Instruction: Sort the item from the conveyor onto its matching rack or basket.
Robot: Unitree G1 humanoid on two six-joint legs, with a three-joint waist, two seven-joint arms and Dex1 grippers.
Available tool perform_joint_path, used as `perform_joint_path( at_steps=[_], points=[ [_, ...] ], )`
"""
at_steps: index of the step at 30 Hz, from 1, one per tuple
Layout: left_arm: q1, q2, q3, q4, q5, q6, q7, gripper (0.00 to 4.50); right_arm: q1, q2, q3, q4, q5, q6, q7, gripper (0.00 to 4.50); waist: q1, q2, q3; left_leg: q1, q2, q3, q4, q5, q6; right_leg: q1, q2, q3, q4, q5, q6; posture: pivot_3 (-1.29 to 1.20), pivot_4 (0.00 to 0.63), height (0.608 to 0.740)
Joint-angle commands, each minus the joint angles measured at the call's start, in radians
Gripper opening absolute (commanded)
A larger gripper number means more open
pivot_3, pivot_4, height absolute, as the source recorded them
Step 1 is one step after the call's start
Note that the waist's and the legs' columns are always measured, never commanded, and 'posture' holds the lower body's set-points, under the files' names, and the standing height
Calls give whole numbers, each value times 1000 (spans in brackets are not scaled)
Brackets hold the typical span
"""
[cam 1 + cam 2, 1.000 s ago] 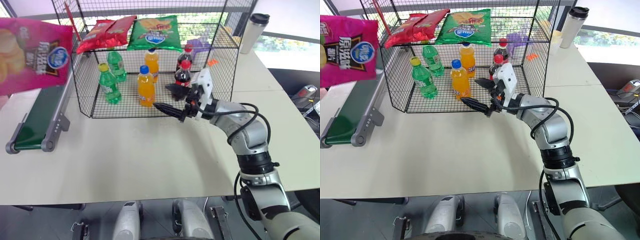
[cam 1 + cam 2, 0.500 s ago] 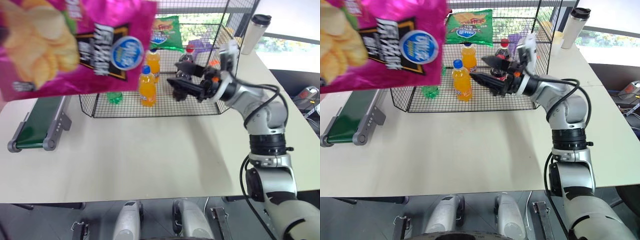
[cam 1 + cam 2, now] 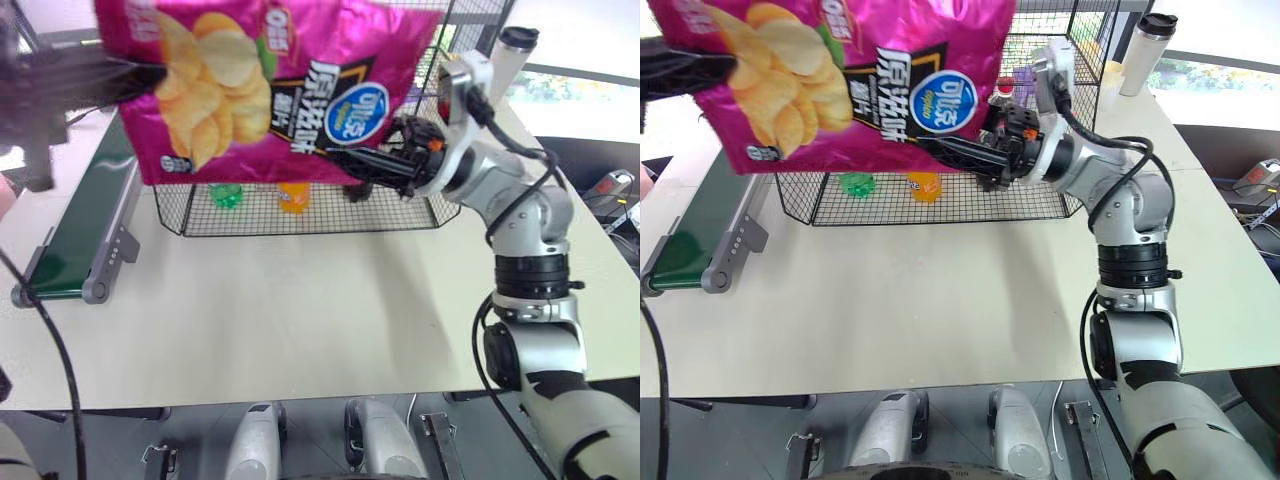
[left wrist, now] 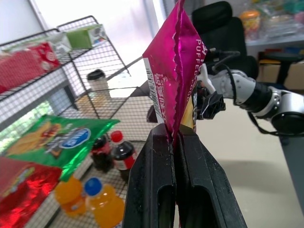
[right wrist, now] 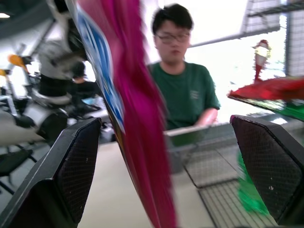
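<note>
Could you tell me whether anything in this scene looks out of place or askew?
Nothing looks spilled or damaged. The pink crisp bag hangs tilted in mid-air, pinched at one edge by the shut left gripper, while the open right gripper straddles its other edge.

The two head views look forward and down over the pale surface (image 3: 300, 300), sharing the pink bag (image 3: 270, 90), the wire rack (image 3: 420, 205) and the conveyor (image 3: 80, 230). The left wrist view sits close behind its claw (image 4: 175, 142), facing along the rack. The right wrist view looks between its claw's spread fingers (image 5: 71, 161) past the bag toward a seated person (image 5: 183, 95).
</note>
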Motion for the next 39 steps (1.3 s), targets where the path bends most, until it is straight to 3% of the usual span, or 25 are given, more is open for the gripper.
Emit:
perform_joint_path(
  at_steps=[1,7,10,13,18,21,25,30,33,39],
  points=[
    [0,-1,0,12,16,-40,-2,0,-25,11,-19,-57,51,17,-9,3178,1,0,0,0,0,0,0,0,0,0,0,0,0,0,0,0,150,740],
    [48,-4,-7,29,52,-75,-1,0,4,4,-13,-110,78,45,-14,57,1,0,0,0,0,0,0,0,0,0,0,0,0,0,0,0,150,740],
    [54,-6,-4,41,56,-80,5,0,12,-6,-10,-129,77,56,-25,57,2,0,0,0,0,0,0,0,0,0,0,0,0,0,0,0,150,740],
    [65,0,-5,63,63,-60,17,871,20,-10,-20,-150,79,61,-51,0,2,0,0,0,0,0,0,0,0,0,0,0,0,0,0,0,150,740],
    [94,-20,13,98,111,-103,79,3121,41,-24,-32,-202,72,50,-114,0,1,0,0,0,0,0,0,0,0,0,0,0,0,0,0,0,150,740],
    [134,-29,56,104,117,-108,114,3121,68,-65,-64,-251,54,43,-172,0,3,0,0,0,0,0,0,0,0,0,0,0,0,0,0,0,150,740],
    [226,-52,140,60,71,-58,181,3121,120,-200,-166,-322,8,27,-279,0,6,0,0,-1,0,0,0,0,0,0,-1,0,-1,0,0,0,150,740],
    [307,-183,127,-138,-25,23,381,3121,170,-352,-297,-341,-68,-40,-372,0,10,-1,0,-1,-1,0,0,0,0,0,-3,0,-2,-1,1,0,150,740],
    [312,-291,67,-230,-37,35,523,3121,172,-386,-276,-294,-211,-171,-430,0,6,-1,0,0,-1,1,1,0,0,1,-3,1,-1,-1,1,0,150,740],
    [331,-388,-51,-322,1,20,634,3121,114,-361,-118,-168,-500,-468,-511,0,-3,-1,0,4,-1,3,0,0,0,2,-1,4,-1,0,1,0,150,740]
  ],
)
